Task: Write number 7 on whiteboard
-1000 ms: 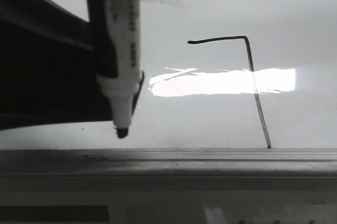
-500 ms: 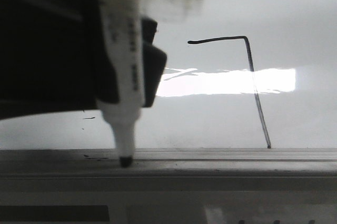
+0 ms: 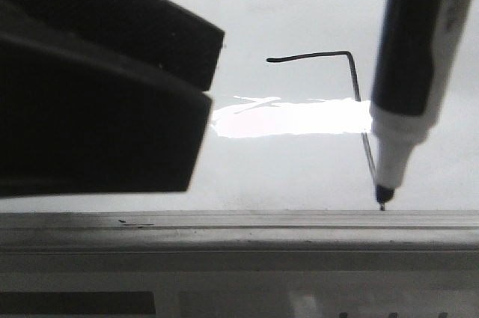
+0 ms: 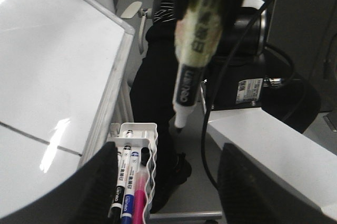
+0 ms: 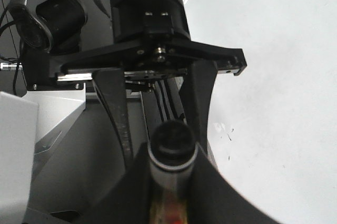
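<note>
Black marker ink already forms the number 7 (image 3: 352,101) on the whiteboard (image 3: 299,11), in the centre-right of the front view: a short horizontal stroke at the top, joined at a corner to a long downstroke that slants slightly to the right and ends at the lower edge of the board, just above the grey metal ledge (image 3: 239,228). A bright glare band crosses the downstroke about halfway. At the right side of the front view, a black-and-white marker (image 3: 408,86) stands nearly upright with its cap off, and its dark tip only lines up with the foot of the downstroke in this view; it hangs in the air well in front of the board. In my judgement the figure is complete, and what is left is perhaps only to put the marker down. The right gripper (image 5: 163,182) holds this marker, as the right wrist view shows: its two dark fingers (image 5: 124,192) are closed on the marker body in the lower centre of that frame. The left gripper (image 4: 168,182) is empty, with its two fingers (image 4: 100,187) wide apart in the lower part of the left wrist view; in the front view it is the large dark shape that fills the left side. Between those fingers a white pen tray (image 4: 150,129) holds several more markers.
</note>
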Available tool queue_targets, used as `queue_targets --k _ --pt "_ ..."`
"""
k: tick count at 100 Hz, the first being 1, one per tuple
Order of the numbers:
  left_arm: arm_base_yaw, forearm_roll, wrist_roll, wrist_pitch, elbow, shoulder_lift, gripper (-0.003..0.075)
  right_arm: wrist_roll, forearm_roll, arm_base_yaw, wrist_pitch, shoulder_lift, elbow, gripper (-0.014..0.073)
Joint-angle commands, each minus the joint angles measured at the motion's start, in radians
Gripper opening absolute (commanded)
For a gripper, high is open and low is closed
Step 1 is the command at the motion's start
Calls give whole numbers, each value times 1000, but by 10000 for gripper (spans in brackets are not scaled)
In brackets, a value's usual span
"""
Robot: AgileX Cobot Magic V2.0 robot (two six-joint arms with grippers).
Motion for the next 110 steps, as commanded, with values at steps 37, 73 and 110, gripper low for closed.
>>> queue_targets --k 37,73,110 --pt "1 -70 8 110 -31 -19 389 -7 -10 -4 -290 148 -34 -44" --pt "1 -74 4 91 -31 -19 282 -7 18 -4 -359 175 -34 -44" --pt "1 -150 -4 93 -31 -19 -20 -7 42 -4 -297 175 -34 -44"
